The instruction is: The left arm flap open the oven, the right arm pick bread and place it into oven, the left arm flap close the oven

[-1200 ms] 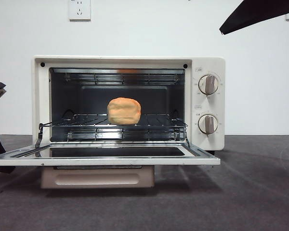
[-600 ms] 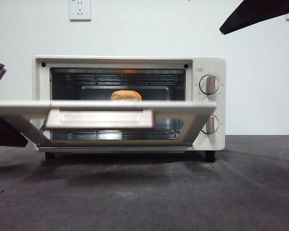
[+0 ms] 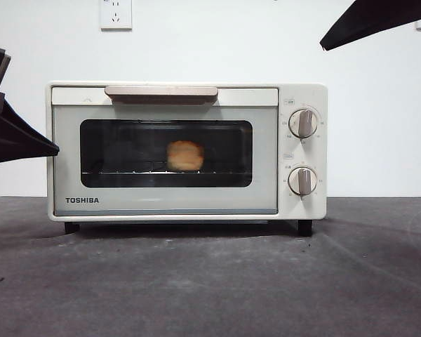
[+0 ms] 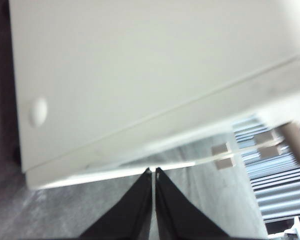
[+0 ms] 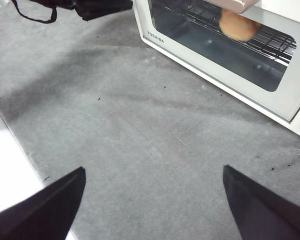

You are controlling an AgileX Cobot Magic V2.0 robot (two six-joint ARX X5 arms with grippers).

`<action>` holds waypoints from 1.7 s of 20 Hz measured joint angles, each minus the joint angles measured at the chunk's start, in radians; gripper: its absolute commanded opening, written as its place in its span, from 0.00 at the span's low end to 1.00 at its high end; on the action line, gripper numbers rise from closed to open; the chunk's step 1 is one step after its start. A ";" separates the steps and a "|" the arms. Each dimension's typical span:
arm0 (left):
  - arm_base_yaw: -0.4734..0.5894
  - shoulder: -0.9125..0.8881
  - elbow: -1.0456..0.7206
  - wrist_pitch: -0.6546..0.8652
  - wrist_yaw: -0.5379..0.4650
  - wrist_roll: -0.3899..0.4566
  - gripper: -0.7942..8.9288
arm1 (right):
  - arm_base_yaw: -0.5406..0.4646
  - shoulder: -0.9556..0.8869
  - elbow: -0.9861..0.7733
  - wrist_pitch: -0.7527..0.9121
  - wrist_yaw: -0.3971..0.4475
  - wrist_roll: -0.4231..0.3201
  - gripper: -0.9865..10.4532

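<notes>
The oven (image 3: 188,150) door is closed, with the bread (image 3: 185,156) on the rack inside. The left pincer (image 4: 153,172), jaws pressed together and empty, is beside the oven's side. The right pincer (image 5: 152,175) is wide open and empty above the worktop (image 5: 140,130).

Bread (image 3: 185,155) dim behind the oven (image 3: 302,147) door's dark glass; left wrist view's oven side blurred.

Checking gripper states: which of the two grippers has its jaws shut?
The left gripper, beside the oven, has its jaws pressed together; the right gripper hangs wide open above the table.
</notes>
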 measured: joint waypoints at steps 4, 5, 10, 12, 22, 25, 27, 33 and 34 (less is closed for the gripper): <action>0.000 -0.001 0.000 0.000 0.012 -0.018 0.10 | 0.000 0.000 0.000 0.000 0.000 0.000 0.46; 0.000 -0.003 0.000 -0.002 0.022 -0.019 0.10 | 0.000 0.000 0.000 0.000 0.000 0.000 0.46; -0.010 -0.067 0.000 -0.007 0.026 -0.021 0.10 | 0.000 0.000 0.000 0.000 0.002 0.000 0.46; -0.018 -0.115 0.000 -0.008 0.026 -0.021 0.10 | 0.000 0.000 0.000 0.000 0.003 0.000 0.46; -0.083 -0.451 0.001 -0.249 -0.066 0.039 0.10 | 0.000 0.000 0.000 0.000 0.026 0.000 0.46; -0.108 -0.555 0.005 -0.382 -0.122 0.088 0.10 | 0.000 0.000 0.000 0.000 0.031 0.000 0.46; -0.127 -0.625 0.019 -0.494 -0.171 0.134 0.10 | 0.000 0.000 0.000 0.003 0.031 0.000 0.46; -0.180 -0.778 0.118 -0.808 -0.325 0.298 0.10 | 0.000 0.000 0.000 0.029 0.031 0.000 0.46; -0.188 -0.795 0.135 -0.853 -0.347 0.322 0.10 | 0.000 0.000 0.000 0.033 0.031 0.000 0.46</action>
